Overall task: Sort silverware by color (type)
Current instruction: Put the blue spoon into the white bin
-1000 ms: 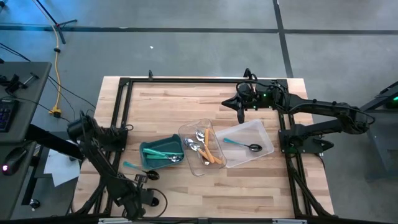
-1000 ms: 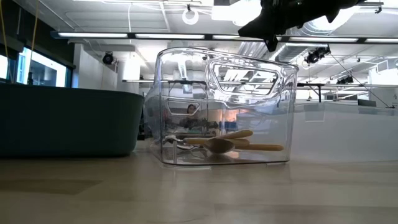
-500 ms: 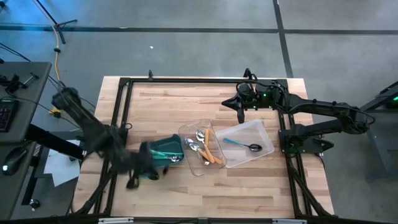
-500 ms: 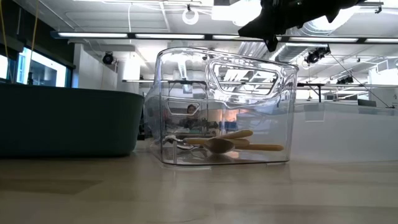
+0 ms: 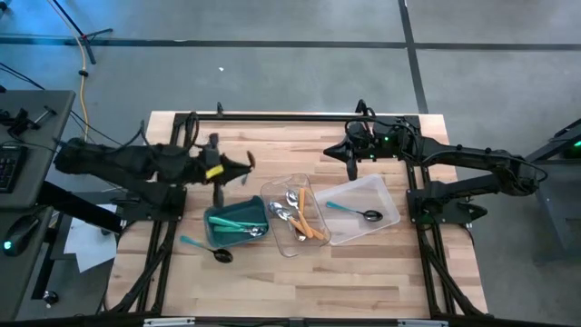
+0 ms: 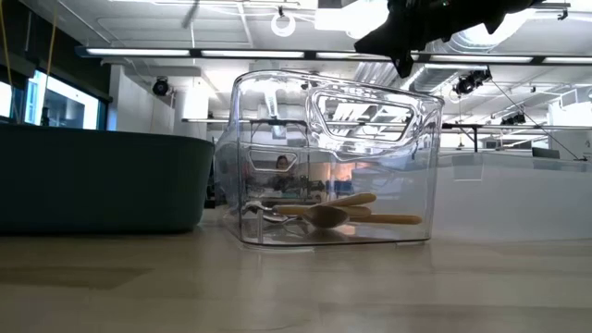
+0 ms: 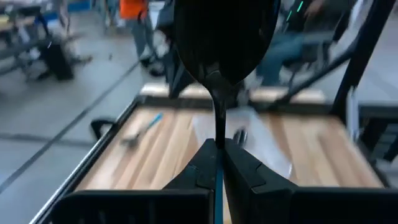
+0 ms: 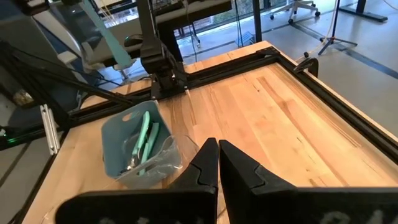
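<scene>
Left gripper point(image 5: 238, 164) at about 9 o'clock of table point(image 5: 272, 282), raised above teal bin point(image 5: 221, 218), jaws clamped on black-headed spoon point(image 7: 219, 43); in the left wrist view the head stands up beyond the fingers point(image 7: 245, 171). Right gripper point(image 5: 351, 169) at 1 o'clock, jaws closed, empty, waiting. Teal bin holds teal-handled utensils point(image 5: 238, 228). Middle clear tray point(image 5: 272, 195) just beside it holds orange-handled spoons point(image 5: 313, 227) and silver heads. Right clear tray point(image 5: 388, 195) at 3 o'clock holds one teal spoon with black head point(image 5: 352, 211). Another teal-handled black spoon point(image 5: 205, 249) lies loose on the table at 7 o'clock, near the bin.
</scene>
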`<state>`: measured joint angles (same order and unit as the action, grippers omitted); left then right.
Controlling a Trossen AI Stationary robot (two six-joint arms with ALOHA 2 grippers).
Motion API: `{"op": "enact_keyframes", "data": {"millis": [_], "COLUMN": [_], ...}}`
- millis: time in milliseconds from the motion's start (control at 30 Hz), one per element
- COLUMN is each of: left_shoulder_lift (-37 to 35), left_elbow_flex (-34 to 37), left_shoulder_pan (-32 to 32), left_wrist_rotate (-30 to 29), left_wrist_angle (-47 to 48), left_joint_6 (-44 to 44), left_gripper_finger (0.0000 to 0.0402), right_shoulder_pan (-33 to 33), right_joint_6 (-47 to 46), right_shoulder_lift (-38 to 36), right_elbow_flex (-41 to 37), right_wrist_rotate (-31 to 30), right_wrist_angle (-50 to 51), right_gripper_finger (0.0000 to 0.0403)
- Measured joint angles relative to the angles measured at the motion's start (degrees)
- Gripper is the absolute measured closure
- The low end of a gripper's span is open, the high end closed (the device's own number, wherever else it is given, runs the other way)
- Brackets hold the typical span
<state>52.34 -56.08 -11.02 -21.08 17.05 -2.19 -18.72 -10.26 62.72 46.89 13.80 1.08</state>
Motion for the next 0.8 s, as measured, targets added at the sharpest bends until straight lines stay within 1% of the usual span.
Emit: {"op": "enact_keyframes", "data": {"millis": [100,200,267,333,433,533,800], "left_shoulder_lift": [0.32,1.99,3.45,4.62,6.88,8.41,8.82], "left_elbow_flex": [7.42,15.65,20.32,24.10,27.68,28.67,28.73], "left_shoulder_pan": [4.16,7.31,8.65,9.38,9.77,9.89,9.91], "left_wrist_rotate": [7.19,12.16,13.49,13.56,13.68,13.72,12.57], "left_wrist_angle": [-14.82,-27.45,-34.48,-41.42,-49.92,-55.17,-55.59], "left_joint_6": [-0.73,-5.96,-9.91,-13.39,-16.59,-17.09,-16.13], "left_gripper_finger": [0.0401,0.0401,0.0401,0.0401,0.0401,0.0401,0.0401], "right_shoulder_pan": [0.00,0.34,0.83,1.58,2.95,3.88,3.96], "right_joint_6": [-0.18,-0.22,-0.22,-0.24,-0.22,-0.22,-0.38], "right_shoulder_lift": [0.00,0.00,0.00,0.00,0.43,1.23,4.62], "right_elbow_flex": [0.00,0.00,0.00,0.00,0.00,0.00,-0.02], "right_wrist_rotate": [0.22,0.61,1.45,2.59,3.17,3.18,3.19], "right_wrist_angle": [0.00,-0.01,0.00,-0.02,-0.37,-0.54,-2.97], "right_gripper_finger": [0.0403,0.0403,0.0403,0.0403,0.0403,0.0403,0.0403]}}
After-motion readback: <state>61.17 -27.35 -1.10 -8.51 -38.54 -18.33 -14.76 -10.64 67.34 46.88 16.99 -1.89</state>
